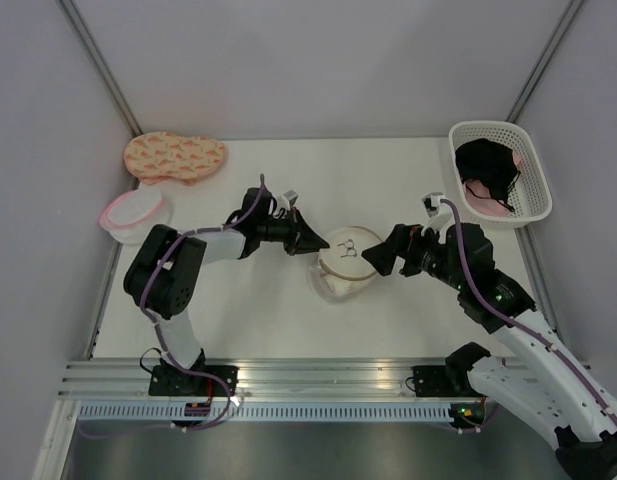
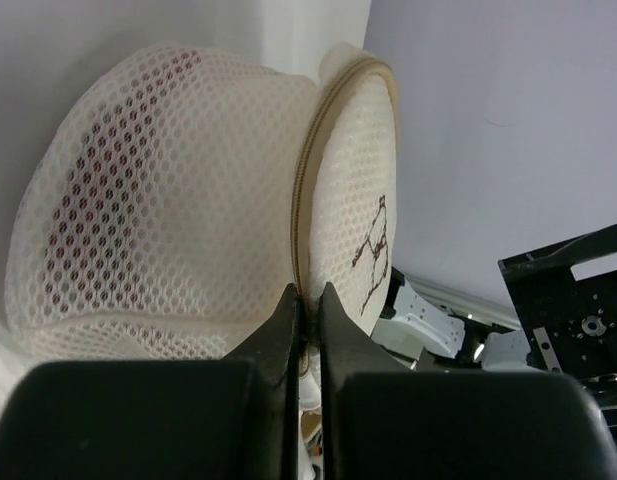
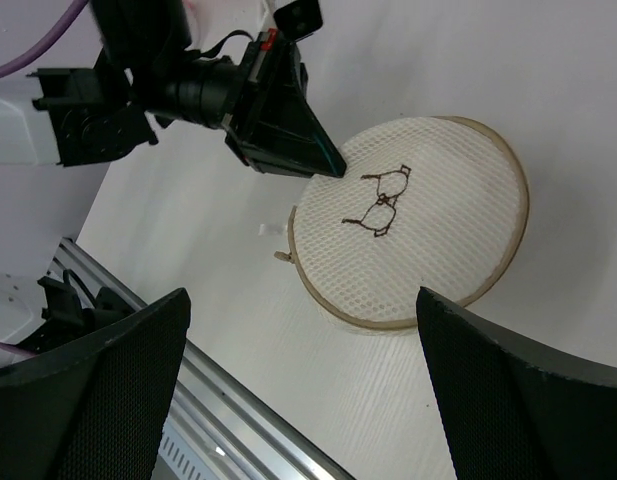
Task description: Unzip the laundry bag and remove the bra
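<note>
The laundry bag (image 1: pixel 348 262), a round cream mesh shell with a thin brown zip rim, lies mid-table with a small bra outline stitched on its lid (image 3: pixel 383 205). My left gripper (image 1: pixel 323 247) is shut on the bag's left rim; in the left wrist view its gripper (image 2: pixel 306 296) pinches the brown seam between the two halves (image 2: pixel 168 220). A dark red shade (image 2: pixel 88 180) shows through the mesh; the bra itself is hidden inside. A small zip tab (image 3: pixel 283 257) sticks out at the rim. My right gripper (image 1: pixel 383 255) hovers wide open just right of the bag (image 3: pixel 428 220), touching nothing.
A flat orange patterned pouch (image 1: pixel 175 157) and a pink-rimmed round bag (image 1: pixel 135 212) lie at the back left. A white basket (image 1: pixel 536 165) at the back right holds a black garment (image 1: pixel 486 160). An aluminium rail (image 1: pixel 318 375) runs along the near edge.
</note>
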You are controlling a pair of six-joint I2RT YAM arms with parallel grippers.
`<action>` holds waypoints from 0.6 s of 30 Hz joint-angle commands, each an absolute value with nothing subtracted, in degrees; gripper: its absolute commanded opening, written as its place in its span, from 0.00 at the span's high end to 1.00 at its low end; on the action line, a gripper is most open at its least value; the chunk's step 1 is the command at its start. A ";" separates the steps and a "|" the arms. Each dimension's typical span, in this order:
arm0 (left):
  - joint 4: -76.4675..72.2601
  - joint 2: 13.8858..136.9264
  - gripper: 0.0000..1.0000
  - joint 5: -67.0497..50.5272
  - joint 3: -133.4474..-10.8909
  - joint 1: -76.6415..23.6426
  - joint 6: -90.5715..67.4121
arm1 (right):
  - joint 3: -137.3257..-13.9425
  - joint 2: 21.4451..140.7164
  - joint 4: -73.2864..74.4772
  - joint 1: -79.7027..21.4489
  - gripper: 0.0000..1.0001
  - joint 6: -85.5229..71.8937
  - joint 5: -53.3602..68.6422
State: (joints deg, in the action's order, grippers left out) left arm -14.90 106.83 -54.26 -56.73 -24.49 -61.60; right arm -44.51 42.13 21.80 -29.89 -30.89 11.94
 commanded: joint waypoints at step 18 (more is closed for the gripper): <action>-14.87 48.79 0.98 9.48 -26.19 -28.12 -79.54 | -62.85 68.72 31.84 -64.22 0.02 -30.93 -51.76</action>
